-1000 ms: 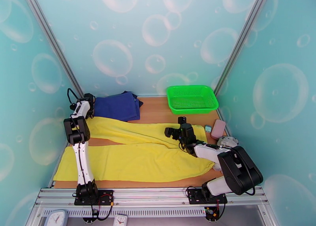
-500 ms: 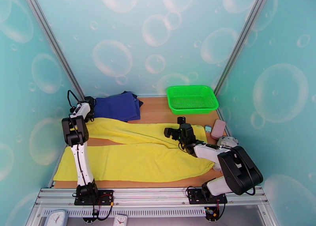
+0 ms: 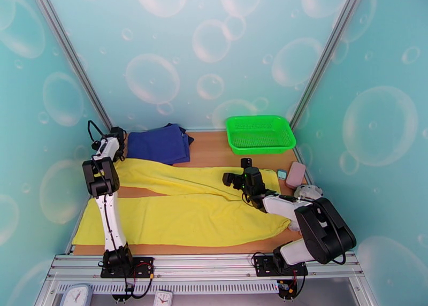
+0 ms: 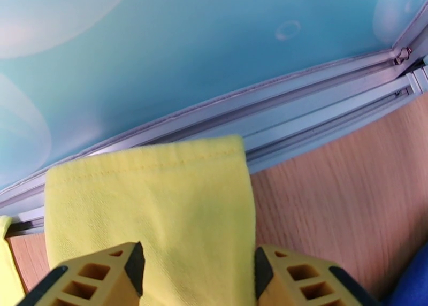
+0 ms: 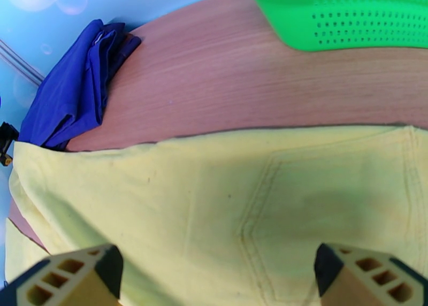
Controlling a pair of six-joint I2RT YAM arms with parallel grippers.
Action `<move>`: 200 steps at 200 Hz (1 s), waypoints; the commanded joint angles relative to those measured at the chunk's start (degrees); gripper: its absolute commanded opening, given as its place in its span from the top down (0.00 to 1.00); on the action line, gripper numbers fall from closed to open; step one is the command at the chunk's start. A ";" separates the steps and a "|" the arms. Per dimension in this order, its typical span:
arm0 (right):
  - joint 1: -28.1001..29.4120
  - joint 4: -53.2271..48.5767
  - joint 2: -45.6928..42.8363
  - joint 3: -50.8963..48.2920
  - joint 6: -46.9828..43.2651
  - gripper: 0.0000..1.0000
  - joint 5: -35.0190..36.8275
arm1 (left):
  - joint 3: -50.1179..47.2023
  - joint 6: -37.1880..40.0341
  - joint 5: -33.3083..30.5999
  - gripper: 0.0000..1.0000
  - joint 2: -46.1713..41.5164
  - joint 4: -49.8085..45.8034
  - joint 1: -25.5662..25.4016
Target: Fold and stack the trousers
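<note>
- wooden table (image 3: 214,151): smooth pale woodgrain; boxed in by bubble-print teal walls on the left, back and right, so the only real open room is the bare strip in the upper middle of the top view, between the navy pile and the basket
- the trousers (image 3: 182,216): bright yellow, soft thin cloth, spread flat across the middle of the top view; waist at the right, two long legs running to the left edge with a wedge of bare wood between them; the lower leg's hem sits just beside the table's near edge
- navy blue garments (image 3: 160,144): folded soft pile at upper left, its near edge touching the upper yellow leg
- green basket (image 3: 262,150): hard plastic, rectangular, perforated floor; upper right, apart from the trousers
- right gripper (image 5: 214,259): fingers spread wide at the bottom corners of its wrist view, hovering over the waist end where a stitched pocket seam shows; nothing pinched
- left gripper (image 4: 198,259): up at the far left corner; fingers part-spread, the hemmed cuff of the upper leg running between them toward the metal wall rail (image 4: 321,104); looks more straddling than clamping
- pink block (image 3: 295,174): rounded, at the right edge, just beside a tiny teal thing (image 3: 281,174); too small to tell what either is
</note>
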 commanded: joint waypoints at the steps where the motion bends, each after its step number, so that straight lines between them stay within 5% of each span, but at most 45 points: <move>1: 0.26 -1.06 -0.25 1.17 -1.18 0.01 0.13 | 2.13 -0.58 -0.59 0.41 1.92 -1.42 -0.32; 55: 0.23 -1.16 -0.90 0.95 -1.24 0.01 0.12 | 3.31 -1.28 -2.33 0.47 3.14 -3.74 -1.11; 63: 0.23 -1.24 -0.95 1.04 -1.21 0.01 0.16 | 2.68 -1.29 -2.34 0.54 2.82 -3.50 -1.07; 77: 0.23 -1.31 -1.28 0.99 -1.21 0.01 0.21 | 1.35 -1.11 -1.39 0.80 1.66 -2.38 -1.00; 93: 0.25 -1.27 -1.65 0.86 -1.26 0.01 0.29 | -0.89 -0.75 0.36 0.91 -0.58 -0.03 -0.70; 150: 0.24 -0.67 -0.79 0.96 -0.80 0.01 0.03 | -3.09 1.35 0.87 0.97 -10.61 1.42 -1.73; 200: -0.11 0.25 -2.61 -0.11 0.90 0.01 2.13 | -17.01 4.25 4.46 1.00 -24.31 8.58 -1.64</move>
